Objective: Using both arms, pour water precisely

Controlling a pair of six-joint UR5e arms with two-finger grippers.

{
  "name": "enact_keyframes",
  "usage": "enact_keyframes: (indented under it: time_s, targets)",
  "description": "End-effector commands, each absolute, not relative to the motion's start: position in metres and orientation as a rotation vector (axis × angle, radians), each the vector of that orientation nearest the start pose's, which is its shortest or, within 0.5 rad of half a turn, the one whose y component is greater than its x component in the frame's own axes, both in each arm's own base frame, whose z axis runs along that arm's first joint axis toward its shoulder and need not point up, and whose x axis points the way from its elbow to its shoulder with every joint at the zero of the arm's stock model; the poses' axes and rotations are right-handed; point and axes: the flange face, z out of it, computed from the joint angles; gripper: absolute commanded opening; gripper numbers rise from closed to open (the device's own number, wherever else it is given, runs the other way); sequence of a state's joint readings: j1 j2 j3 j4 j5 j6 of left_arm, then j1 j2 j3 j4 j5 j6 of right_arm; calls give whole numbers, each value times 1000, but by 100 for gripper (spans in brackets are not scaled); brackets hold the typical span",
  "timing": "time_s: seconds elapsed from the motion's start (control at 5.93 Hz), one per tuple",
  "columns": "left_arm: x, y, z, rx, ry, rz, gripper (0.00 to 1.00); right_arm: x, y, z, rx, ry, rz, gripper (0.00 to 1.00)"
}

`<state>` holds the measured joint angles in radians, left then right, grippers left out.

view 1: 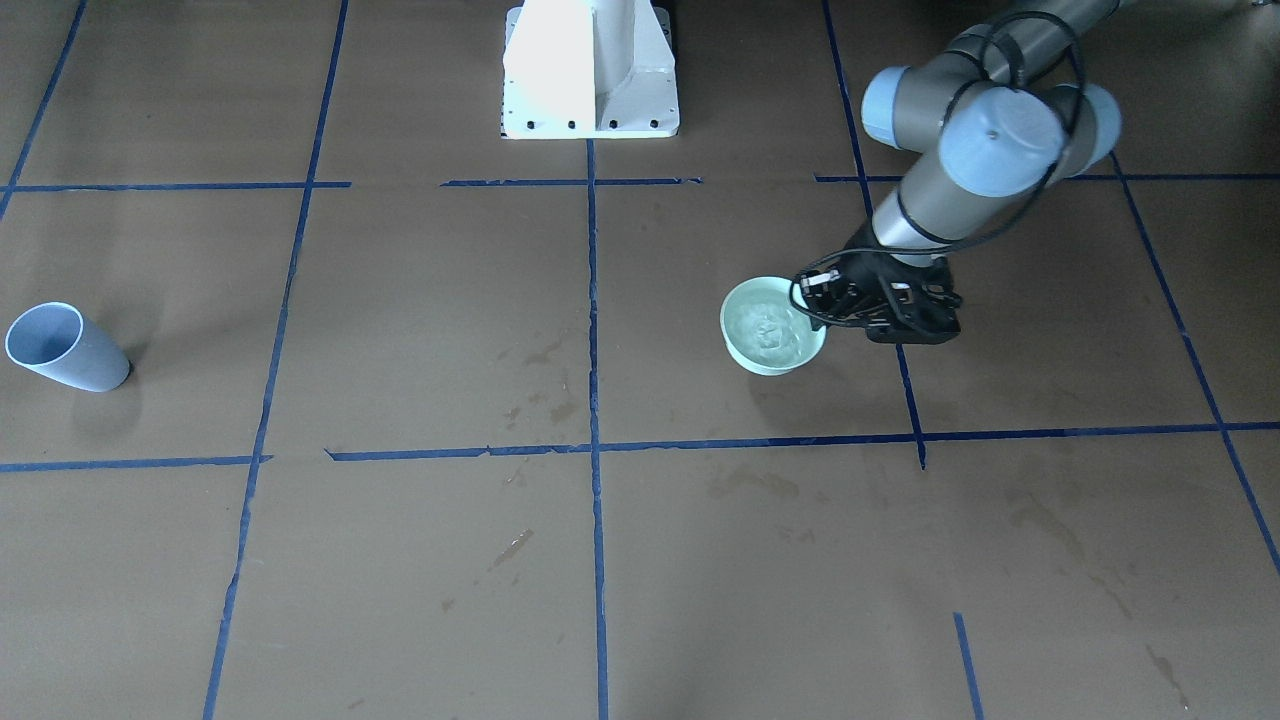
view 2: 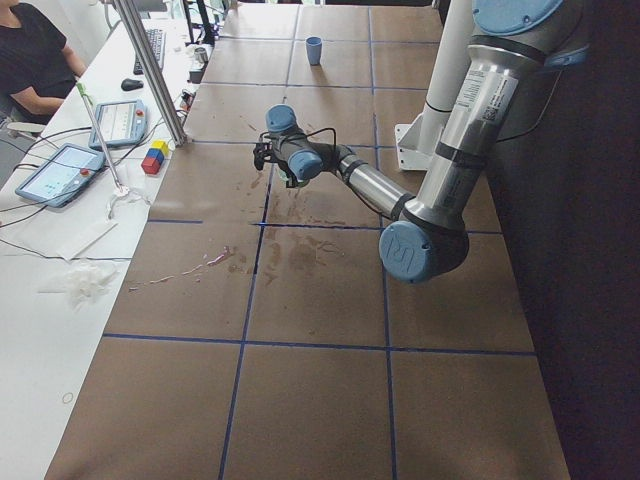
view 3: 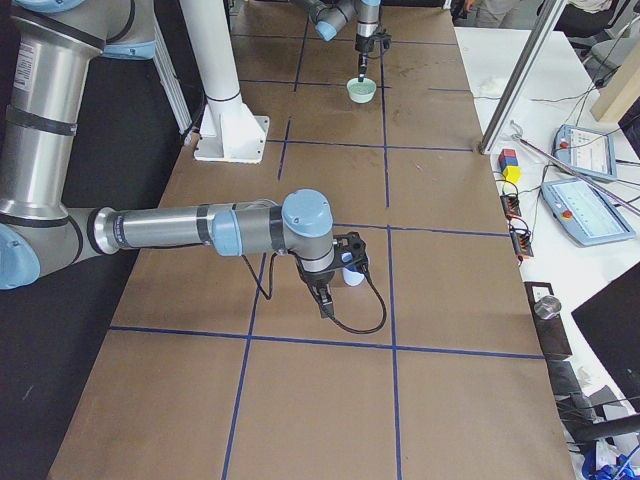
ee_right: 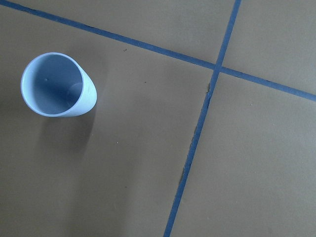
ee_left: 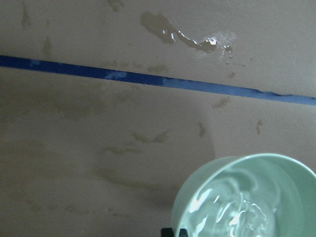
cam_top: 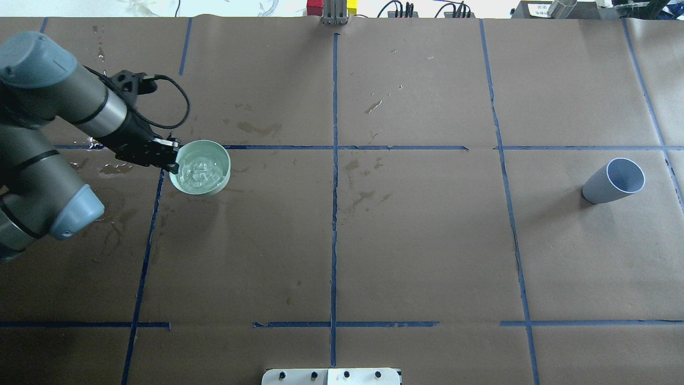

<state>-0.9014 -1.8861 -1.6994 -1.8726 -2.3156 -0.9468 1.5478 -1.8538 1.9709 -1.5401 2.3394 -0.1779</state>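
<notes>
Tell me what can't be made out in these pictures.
Left gripper: fingertips hidden by its dark body in the front view, cut off by the bottom edge in its wrist view; grip on the bowl rim unclear.
Right gripper: shows only in the right side view, dark and in the foreground; open or shut unclear.

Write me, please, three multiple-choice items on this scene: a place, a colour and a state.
1. Where on the brown paper-covered table does the blue-grey plastic cup stand? A. the robot's right half B. its left half C. dead centre
2. What colour are the tape lines across it? A. yellow B. blue C. white
3. What is the state of the pale green round bowl at the left gripper? A. empty B. upturned C. holding water
Key: 1 A, it stands at the overhead view's right; 2 B, every line is blue; 3 C, a glossy rippled surface fills it.
</notes>
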Motion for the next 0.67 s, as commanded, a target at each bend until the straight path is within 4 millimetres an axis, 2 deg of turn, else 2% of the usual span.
enact_keyframes:
  time_s: [0.0,0.17,0.34,0.51]
  targets:
    - [247,-526,449,-28,1015,89,0,55,-382,580,201,-756,-248,100]
    - [213,-520,484,-18,998,103,0,55,-382,580,201,-756,-248,100]
    - [193,-505,518,-17,981,146,0,55,-382,580,201,-756,-248,100]
    - [185,-491,541,-30,966,166,0,55,-382,580,201,-756,-248,100]
